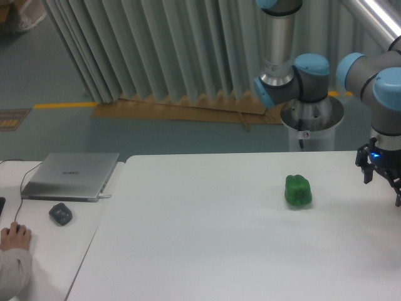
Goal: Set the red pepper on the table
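Observation:
The red pepper does not show anywhere in this view. My gripper (382,185) hangs high above the right side of the white table (207,238), partly cut off by the frame. Its dark fingers (366,172) stand spread apart with nothing visible between them, so it looks open. A green bell pepper (298,190) stands on the table to the gripper's left, well apart from it.
An adjoining white desk on the left holds a closed laptop (72,175), a dark mouse (61,214) and a person's hand (14,238). The arm's base pedestal (311,128) stands behind the table.

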